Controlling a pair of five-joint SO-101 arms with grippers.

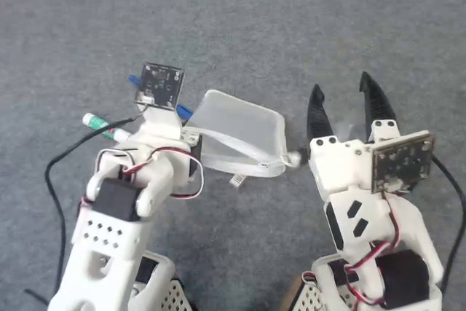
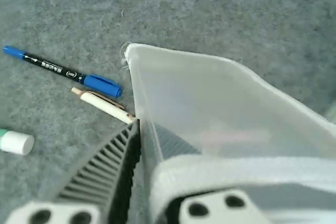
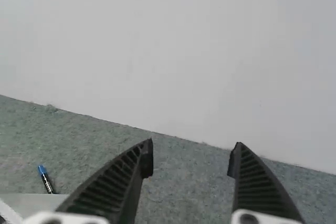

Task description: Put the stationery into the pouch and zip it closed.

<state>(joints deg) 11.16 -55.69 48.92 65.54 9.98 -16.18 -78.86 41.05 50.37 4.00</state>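
A translucent white pouch (image 1: 244, 130) lies mid-table, its zipper strip (image 1: 240, 152) running to the pull (image 1: 294, 157). My left gripper (image 1: 191, 142) is shut on the pouch's left end; in the left wrist view the pouch (image 2: 226, 108) edge sits pinched beside the black finger (image 2: 113, 174). On the carpet beside it lie a blue pen (image 2: 63, 70), a beige pen (image 2: 105, 107) and a green-and-white marker (image 2: 16, 141). My right gripper (image 1: 346, 103) stands open just right of the pouch, raised, with nothing between its fingers (image 3: 123, 177).
Grey carpet (image 1: 240, 41) covers the table, with a white wall (image 3: 168, 40) along its far edge. A small white tag (image 1: 237, 180) lies in front of the pouch. A black cable (image 1: 65, 158) loops left of the left arm.
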